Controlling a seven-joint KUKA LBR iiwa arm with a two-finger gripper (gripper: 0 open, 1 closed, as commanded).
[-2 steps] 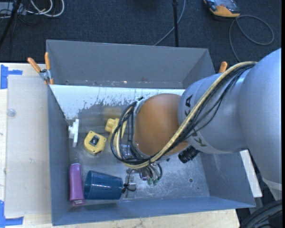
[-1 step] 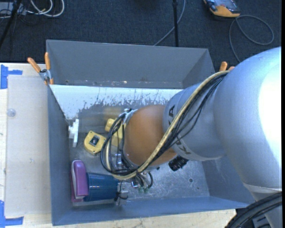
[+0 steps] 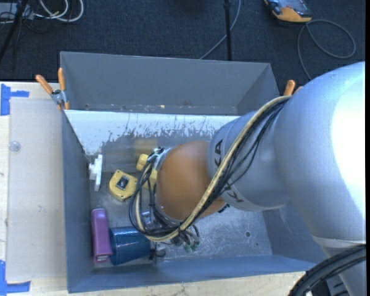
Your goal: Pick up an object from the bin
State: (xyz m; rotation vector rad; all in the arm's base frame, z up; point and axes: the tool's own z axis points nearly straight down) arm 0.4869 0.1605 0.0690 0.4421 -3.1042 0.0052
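I see the gripper [image 3: 155,246] low in the lower left part of the bin [image 3: 259,239], tucked under the arm's orange cover [image 3: 182,187] and its loop of cables [image 3: 142,217]. The nearest thing is a blue cup [image 3: 128,245], just left of the claw; I can't say whether they touch. The cup seems to lie on its side, its long axis running roughly left to right in the frame, so it points toward the claw.

A purple block [image 3: 100,233] sits against the cup's left side, its length running up the frame. A yellow tape measure [image 3: 120,185] (rounded, with a dark middle) lies above them, left of the orange cover. A small white piece [image 3: 96,170] is further up, near the left wall.

The cover hides the claw's working end, so I cannot tell if it is spread or pressed together, or pinching anything. My judgement is that the cup is the likeliest pick, needing only a short shift leftward.
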